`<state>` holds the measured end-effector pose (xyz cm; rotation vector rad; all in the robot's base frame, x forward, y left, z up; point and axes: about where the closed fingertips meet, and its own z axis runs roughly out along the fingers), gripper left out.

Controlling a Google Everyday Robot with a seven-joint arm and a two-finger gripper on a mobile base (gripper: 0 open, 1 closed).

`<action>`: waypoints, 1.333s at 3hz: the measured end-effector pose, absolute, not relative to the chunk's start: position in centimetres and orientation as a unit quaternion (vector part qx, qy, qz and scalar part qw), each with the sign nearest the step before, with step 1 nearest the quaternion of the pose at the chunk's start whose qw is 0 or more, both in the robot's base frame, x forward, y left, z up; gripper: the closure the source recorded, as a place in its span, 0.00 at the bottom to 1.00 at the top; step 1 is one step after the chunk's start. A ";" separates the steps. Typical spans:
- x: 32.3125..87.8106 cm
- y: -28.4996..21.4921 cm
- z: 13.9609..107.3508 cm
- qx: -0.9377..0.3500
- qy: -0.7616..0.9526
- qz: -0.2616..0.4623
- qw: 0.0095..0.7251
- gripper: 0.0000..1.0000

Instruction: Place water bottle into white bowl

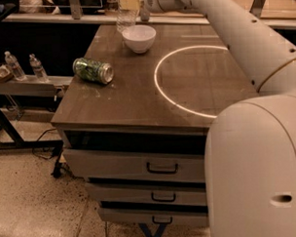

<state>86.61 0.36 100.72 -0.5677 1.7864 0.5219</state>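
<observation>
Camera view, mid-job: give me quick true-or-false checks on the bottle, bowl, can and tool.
1. The water bottle is inside the white bowl. False: it shows upright behind the bowl's far left rim, outside it.
2. The green can lies on its side on the table, left of the bowl. True.
3. The bowl sits inside the light ring. False: it stands outside the ring, up and left of it.
4. The tool is at the view's top edge, beside the bottle. True.
5. Two small bottles stand on the table. False: they stand on a low shelf to its left.

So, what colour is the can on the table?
The can is green patterned, camera view; gripper at top edge, near white bowl.
</observation>
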 end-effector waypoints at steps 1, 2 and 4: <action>87.6 -0.6 98.9 -0.211 0.768 0.222 0.562 1.00; 88.4 -1.9 97.5 -0.179 0.773 0.232 0.563 1.00; 88.9 -3.7 95.1 -0.150 0.784 0.242 0.551 0.53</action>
